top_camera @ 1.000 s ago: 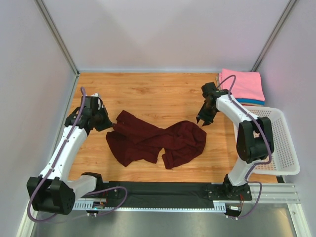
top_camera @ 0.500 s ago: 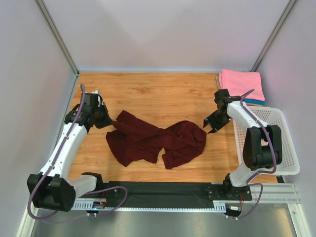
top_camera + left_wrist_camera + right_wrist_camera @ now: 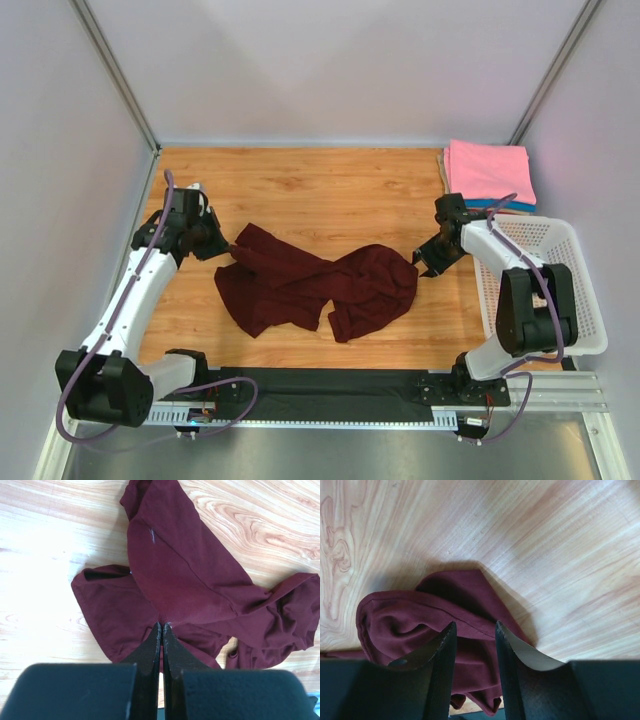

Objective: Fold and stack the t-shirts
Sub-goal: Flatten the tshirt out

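The wooden table (image 3: 320, 190) before me carries a crumpled maroon t-shirt (image 3: 300, 285) at its middle. A folded stack (image 3: 488, 172), pink on top, lies in the far right corner, with a white basket (image 3: 575, 290) just nearer.

Crumpled maroon tee (image 3: 310, 285) ctr; pink-topped stack (image 3: 488, 172)

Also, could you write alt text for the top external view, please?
A crumpled maroon t-shirt lies on a wooden table; the left claw pinches its left edge, the right claw hangs open at its right edge. Folded tees, pink on top, sit far right by a white basket.
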Tool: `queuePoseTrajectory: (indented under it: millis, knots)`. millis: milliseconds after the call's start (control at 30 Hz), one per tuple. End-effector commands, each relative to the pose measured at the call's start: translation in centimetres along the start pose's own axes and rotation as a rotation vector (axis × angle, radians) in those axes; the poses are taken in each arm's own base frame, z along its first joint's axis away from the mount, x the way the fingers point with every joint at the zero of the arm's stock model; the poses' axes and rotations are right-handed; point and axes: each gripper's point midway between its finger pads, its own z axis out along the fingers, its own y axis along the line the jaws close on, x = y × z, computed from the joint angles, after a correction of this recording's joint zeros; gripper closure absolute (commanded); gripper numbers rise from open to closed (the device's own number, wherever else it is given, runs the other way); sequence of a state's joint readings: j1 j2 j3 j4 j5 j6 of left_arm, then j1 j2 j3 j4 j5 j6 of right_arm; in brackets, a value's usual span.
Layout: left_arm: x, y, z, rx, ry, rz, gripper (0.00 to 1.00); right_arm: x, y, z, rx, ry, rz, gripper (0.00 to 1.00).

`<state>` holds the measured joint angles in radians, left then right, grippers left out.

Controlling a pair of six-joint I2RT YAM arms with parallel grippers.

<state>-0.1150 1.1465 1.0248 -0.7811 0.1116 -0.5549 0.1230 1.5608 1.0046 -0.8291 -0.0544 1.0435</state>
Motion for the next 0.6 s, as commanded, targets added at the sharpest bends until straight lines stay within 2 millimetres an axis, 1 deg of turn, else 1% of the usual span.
queuePoseTrajectory:
  millis: [0,100,200,233,300,333,433,567]
  knots:
    - [-0.9,-0.4,-0.1,0.017,-0.02,0.002,1.0,1.1,-0.6,0.4,-0.008,0.028,0.005,0.62]
    - [-0.8,-0.4,0.0,0.02,-0.015,0.001,1.0,1.5,-1.0,0.8,0.007,0.038,-0.009,0.62]
    - [-0.9,-0.3,0.2,0.01,-0.016,0.001,1.0,1.3,-0.6,0.8,-0.01,0.03,-0.051,0.64]
    - [-0.9,0.0,0.2,-0.005,-0.015,0.0,1.0,0.9,-0.1,0.5,-0.021,0.009,-0.071,0.64]
    - [-1.2,0.9,0.3,-0.058,-0.023,0.004,1.0,0.3,0.3,-0.1,-0.016,-0.022,-0.111,0.64]
    - [-1.1,1.2,0.3,-0.077,-0.018,0.003,1.0,-0.7,0.2,-0.8,0.024,-0.08,-0.123,0.63]
    - [-1.5,1.1,0.2,-0.079,-0.028,0.006,1.0,-1.5,0.0,-2.1,0.047,-0.133,-0.124,0.61]
    - [-1.7,1.0,0.1,-0.075,-0.035,0.001,1.0,-1.9,0.6,-3.4,0.023,-0.172,-0.117,0.61]
